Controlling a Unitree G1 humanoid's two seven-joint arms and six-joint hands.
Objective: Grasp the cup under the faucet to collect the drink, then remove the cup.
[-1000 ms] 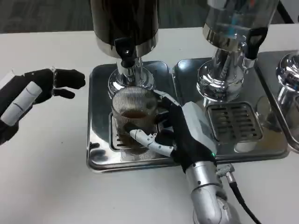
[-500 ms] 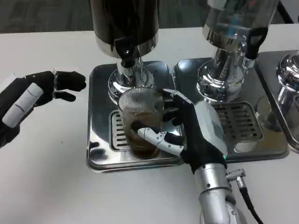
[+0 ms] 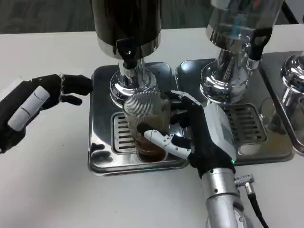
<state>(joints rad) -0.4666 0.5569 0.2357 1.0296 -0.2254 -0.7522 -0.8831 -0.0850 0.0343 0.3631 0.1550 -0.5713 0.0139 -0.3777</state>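
The tops of both drink dispensers are cut off by the upper edge, and the right side of the cup [image 3: 147,124] is hidden behind the right hand [image 3: 199,135], whose fingers wrap the ribbed clear glass. The cup, with brown drink in its lower part, is over the drip grate [image 3: 122,135] of the left metal tray [image 3: 99,147], just below and in front of the dark dispenser's faucet [image 3: 128,54]. The left hand [image 3: 35,102] hovers released over the white worktop [image 3: 47,190], fingers apart, holding nothing.
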